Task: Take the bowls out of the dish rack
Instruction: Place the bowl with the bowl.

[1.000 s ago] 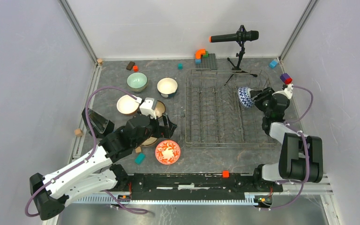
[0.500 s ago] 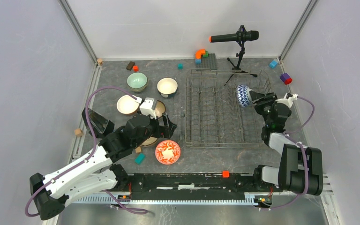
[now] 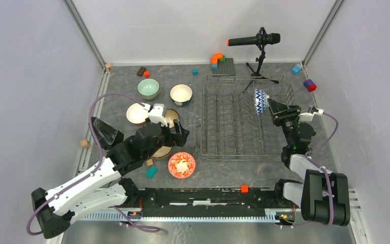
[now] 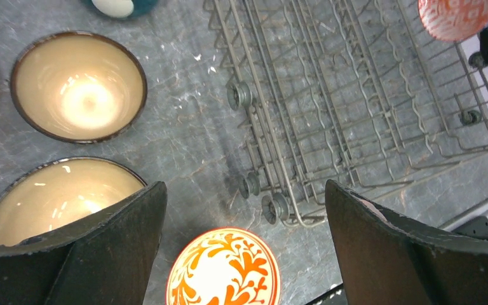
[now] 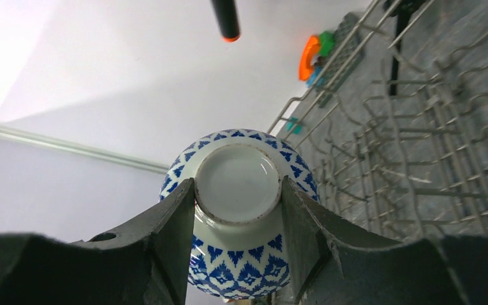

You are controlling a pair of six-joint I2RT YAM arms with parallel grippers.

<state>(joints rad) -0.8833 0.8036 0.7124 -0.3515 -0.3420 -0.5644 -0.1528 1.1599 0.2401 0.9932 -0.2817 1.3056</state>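
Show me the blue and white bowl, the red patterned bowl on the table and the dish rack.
blue and white bowl (image 5: 236, 181): right wrist view, white foot.
red patterned bowl (image 3: 182, 165): top view, centre of pattern.
dish rack (image 3: 228, 127): top view, middle floor wires.

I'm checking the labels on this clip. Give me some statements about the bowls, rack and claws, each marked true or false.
1. The right claw grips the blue-white bowl by its foot. True.
2. The left claw holds the red-white bowl. False: the claw is open and empty, and that bowl lies below it, untouched.
3. Five bowls stand in the rack. False: the top view shows none among its tines. The only bowl over it is the one in the right claw.
4. The green bowl sits left of the rack. True.
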